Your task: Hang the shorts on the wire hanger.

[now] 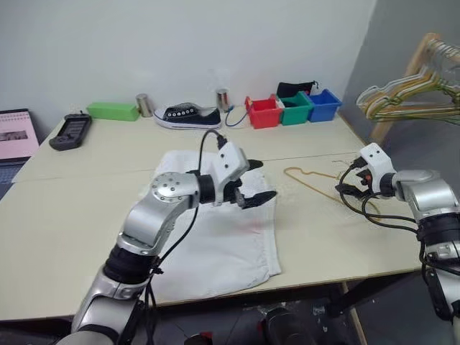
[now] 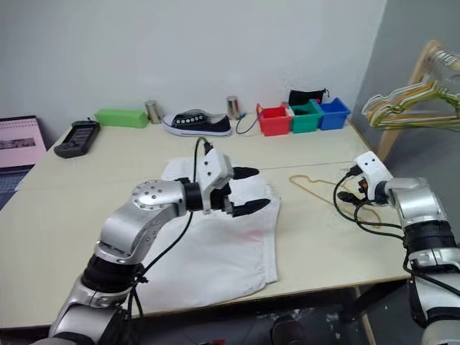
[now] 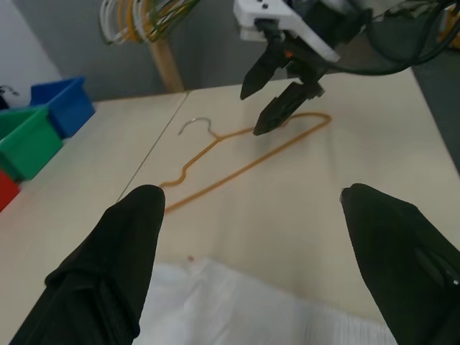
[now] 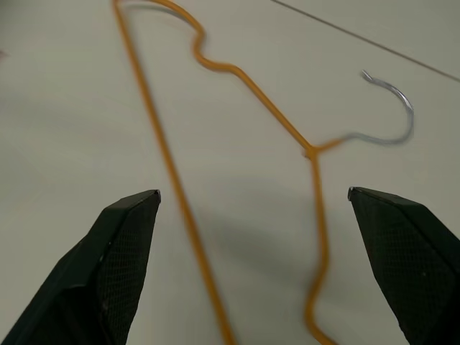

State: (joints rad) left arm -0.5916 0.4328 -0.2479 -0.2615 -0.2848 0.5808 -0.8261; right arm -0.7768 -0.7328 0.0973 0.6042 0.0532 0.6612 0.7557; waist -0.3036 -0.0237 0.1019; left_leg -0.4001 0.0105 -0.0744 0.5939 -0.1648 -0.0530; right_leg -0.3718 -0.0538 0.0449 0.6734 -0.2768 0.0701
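Judging from the layout, the main risk lay in the pickup of the wire hanger [image 4: 237, 144]. It lay flat on the table [image 1: 86, 208], directly beneath and ahead of the right gripper [image 4: 255, 266], whose two fingers were spread wide with nothing between them. A thin wire pressed against a hard surface offers little purchase; if the fingers were closed from above without a tip sliding under the wire, the hanger would probably be pushed sideways or be pinched at one edge and pivot.

A second risk was judged for the left gripper [image 1: 248, 188]. Its fingers were likewise held apart and empty, poised above the upper part of the shorts [image 1: 215, 251], which were spread flat beneath and behind the fingertips. Only the top layer of the soft fabric might be caught by a shallow pinch, so that the garment would hang lopsided or slip free while being threaded.

In the left wrist view the right gripper was seen straight ahead, between the left fingers [image 3: 122, 244] and beyond them; a collision was considered possible if both arms were brought over the hanger together.

No brand, label or legible writing was found on the shorts, the hanger or the grippers. A faint reddish mark on the fabric could not be read as text.
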